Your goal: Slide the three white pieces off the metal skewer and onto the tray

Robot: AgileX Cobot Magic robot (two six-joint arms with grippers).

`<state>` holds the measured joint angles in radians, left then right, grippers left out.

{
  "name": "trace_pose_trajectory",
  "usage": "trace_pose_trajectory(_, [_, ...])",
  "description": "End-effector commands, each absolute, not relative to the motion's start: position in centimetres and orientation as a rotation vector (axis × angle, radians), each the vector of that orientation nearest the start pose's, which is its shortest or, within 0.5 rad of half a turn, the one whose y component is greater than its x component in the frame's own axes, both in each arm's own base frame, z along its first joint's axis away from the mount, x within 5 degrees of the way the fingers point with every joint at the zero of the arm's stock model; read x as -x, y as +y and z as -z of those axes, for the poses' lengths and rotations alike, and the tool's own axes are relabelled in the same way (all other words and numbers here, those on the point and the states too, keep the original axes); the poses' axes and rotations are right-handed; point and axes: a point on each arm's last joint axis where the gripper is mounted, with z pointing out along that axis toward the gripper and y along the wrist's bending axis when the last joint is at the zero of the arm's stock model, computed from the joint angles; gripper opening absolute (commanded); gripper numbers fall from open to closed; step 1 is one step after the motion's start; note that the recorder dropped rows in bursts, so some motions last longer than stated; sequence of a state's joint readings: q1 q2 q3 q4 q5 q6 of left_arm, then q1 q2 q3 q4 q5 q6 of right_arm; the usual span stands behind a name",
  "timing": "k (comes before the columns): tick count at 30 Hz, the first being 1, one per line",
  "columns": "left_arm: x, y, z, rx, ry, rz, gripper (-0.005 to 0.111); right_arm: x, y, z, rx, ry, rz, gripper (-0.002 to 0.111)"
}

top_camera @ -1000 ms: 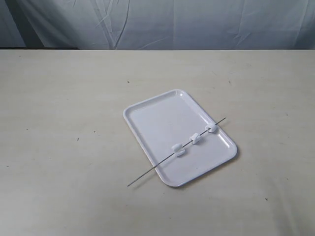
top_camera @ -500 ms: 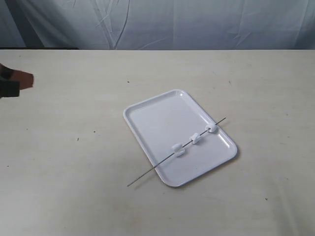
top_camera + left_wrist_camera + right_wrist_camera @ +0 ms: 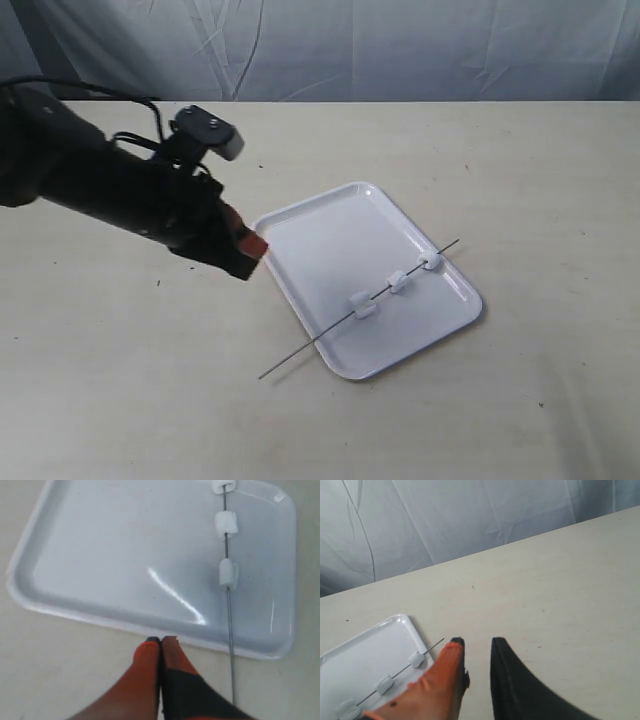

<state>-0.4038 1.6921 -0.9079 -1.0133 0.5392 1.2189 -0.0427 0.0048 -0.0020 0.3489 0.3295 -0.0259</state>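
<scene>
Progress: nothing is off yet. All three white pieces [image 3: 399, 282] sit threaded on the metal skewer [image 3: 310, 347], spaced apart along its middle stretch. The skewer lies slantwise across the tray [image 3: 330, 235], resting on the rim at both crossings. Its short tip pokes past the far right edge and its long bare end runs out over the table [image 3: 120, 380] at the near left. Whole job remains: steady the rod, then push each piece off onto the tray floor.

Left gripper [image 3: 161, 641]: fingers pressed together, nothing between them. The tips sit just outside the tray's long rim, near the skewer's bare end but apart from it. The tips hang well above the table.

Right gripper [image 3: 474, 642]: jaws part way apart with only bare tabletop showing in the gap, so it holds nothing. It points toward the skewer's short tip by the tray corner, apart from it, and does not show in the exterior view.
</scene>
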Motion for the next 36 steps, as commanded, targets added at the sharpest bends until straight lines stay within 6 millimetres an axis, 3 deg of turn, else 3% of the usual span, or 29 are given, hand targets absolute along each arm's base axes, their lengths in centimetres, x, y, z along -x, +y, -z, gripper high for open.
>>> trace_pose_trajectory(1, [-28.7, -20.2, -18.4, -1.005, 2.306, 0.613, 0.0, -5.4, 0.8, -18.6, -0.23, 1.778, -0.288, 0.019])
trace_pose_trajectory(6, [-29.2, -23.0, -18.9, -1.043, 2.303, 0.708, 0.001, -5.4, 0.8, -18.6, -0.23, 1.778, -0.288, 0.019])
trace_pose_trajectory(11, [-29.3, -24.7, -17.0, -1.116, 2.444, 0.729, 0.017, -5.4, 0.8, -18.6, -0.23, 1.778, -0.288, 0.019])
trace_pose_trajectory(15, [-28.8, -25.3, -15.3, -1.195, 2.559, 0.642, 0.027, -5.4, 0.8, -18.5, -0.229, 1.786, -0.29, 0.019])
trace_pose_trajectory(23, [-28.2, -25.6, -14.8, -1.198, 2.627, 0.625, 0.028, -5.4, 0.8, -18.5, -0.229, 1.786, -0.29, 0.019])
trace_pose_trajectory(28, [-28.3, -26.3, -14.7, -1.172, 2.572, 0.598, 0.028, -5.4, 0.8, -18.5, -0.229, 1.786, -0.29, 0.019])
trace_pose_trajectory(36, [-27.8, -27.7, -12.9, -1.243, 2.59, 0.591, 0.028, -5.4, 0.8, -18.5, -0.229, 1.786, -0.29, 0.019])
